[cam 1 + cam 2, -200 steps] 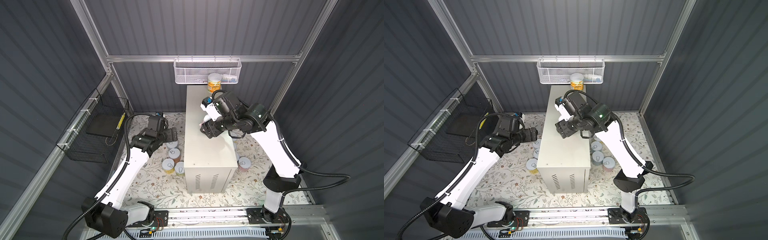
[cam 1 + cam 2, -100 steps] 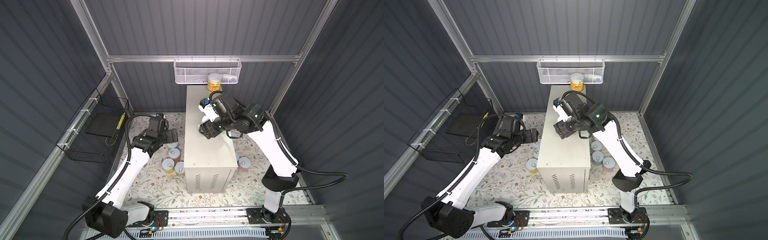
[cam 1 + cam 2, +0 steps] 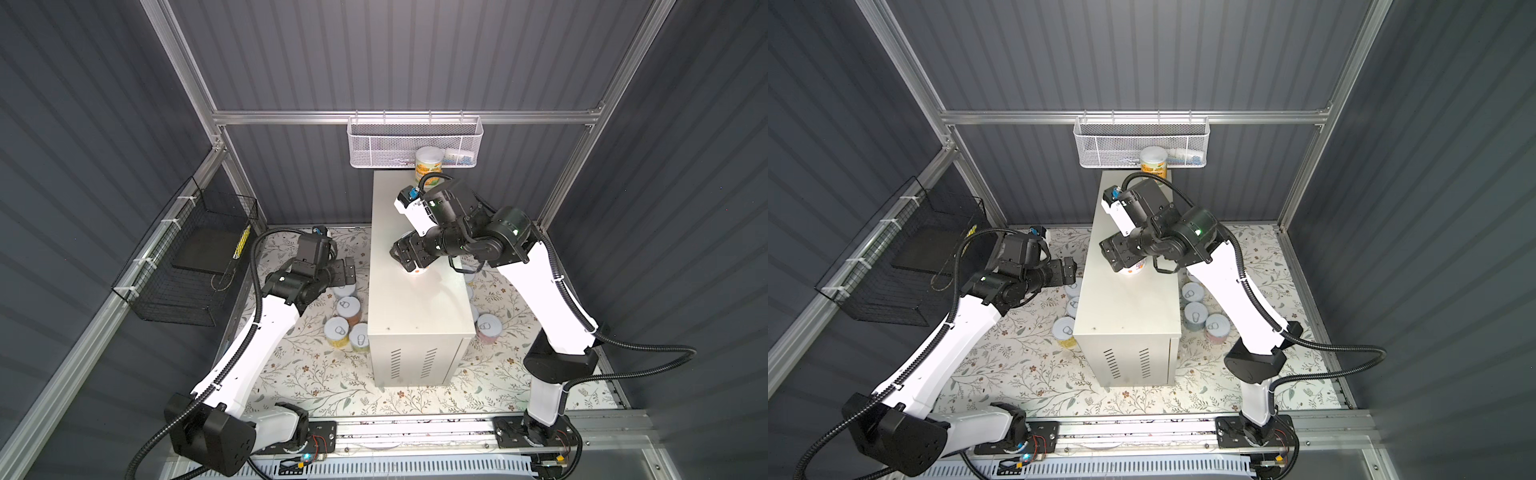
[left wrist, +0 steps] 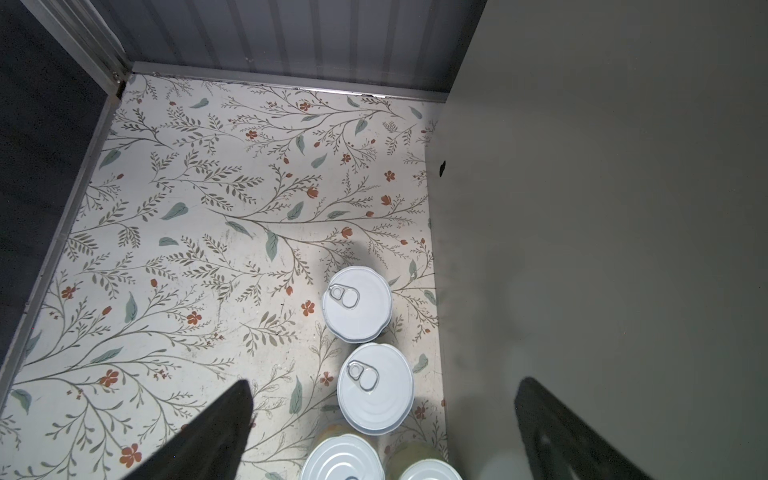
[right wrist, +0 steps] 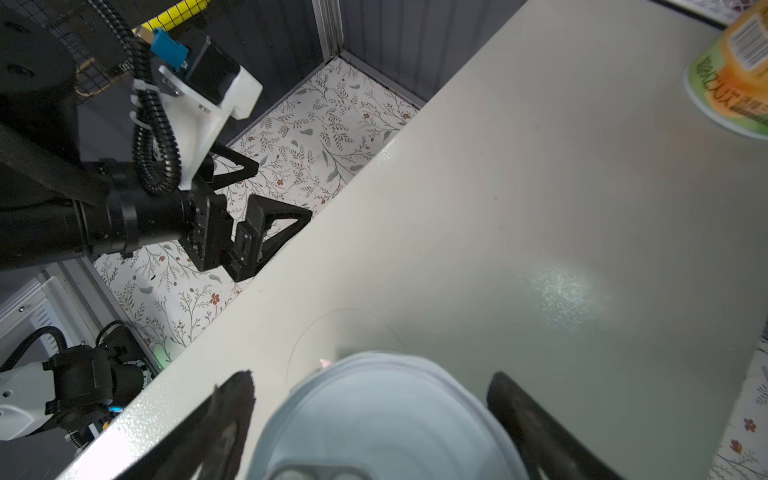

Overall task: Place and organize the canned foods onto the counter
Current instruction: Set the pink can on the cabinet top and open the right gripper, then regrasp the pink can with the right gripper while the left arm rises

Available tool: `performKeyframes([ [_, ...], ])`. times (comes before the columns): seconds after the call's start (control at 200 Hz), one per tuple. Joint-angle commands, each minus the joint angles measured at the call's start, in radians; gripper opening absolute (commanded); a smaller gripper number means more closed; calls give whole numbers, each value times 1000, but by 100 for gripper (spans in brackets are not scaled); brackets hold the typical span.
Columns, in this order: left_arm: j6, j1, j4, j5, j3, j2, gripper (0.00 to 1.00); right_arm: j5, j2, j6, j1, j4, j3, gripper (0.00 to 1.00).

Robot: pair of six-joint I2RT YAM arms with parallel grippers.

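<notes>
The tall cream surface (image 3: 415,316) stood mid-frame in both top views. The right claw (image 5: 372,376) straddled a pale-lidded can (image 3: 1133,269) set upright mid-surface, jaws parted clear of it: placement looked done, a straight lift away next. The left claw (image 4: 384,386), spread wide and empty, hung over white-lidded cans (image 4: 357,303) on the floral mat (image 4: 208,208), lower centre, likely its next pick.

The counter (image 3: 419,316) top is bare from its middle to the vent-slit end, and also at its far left corner. An orange can (image 3: 428,168) stands at the far right corner (just below the wire mesh basket (image 3: 374,143) on the back wall). The right gripper (image 3: 409,261) straddles a can (image 3: 419,271) mid-top. On the floral surface (image 4: 187,208), cans (image 4: 357,303) crowd the strip along the counter's left wall, while its far left corner lies open.
</notes>
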Motion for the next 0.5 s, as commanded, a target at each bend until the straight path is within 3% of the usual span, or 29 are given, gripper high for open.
performKeyframes([
  [0.0,47,7,-16,-50,48,-37,99,51,-59,-6,4,91,15,90],
  [0.15,95,7,-44,-159,112,-89,98,94,-224,3,1,355,-192,92],
  [0.255,129,6,-40,-143,143,-138,98,97,-355,19,-8,539,-387,92],
  [0.345,154,4,-52,-40,226,-171,98,109,-435,52,-30,604,-495,92],
  [0.495,207,-6,-82,254,306,-185,96,116,-552,84,-39,622,-644,87],
])
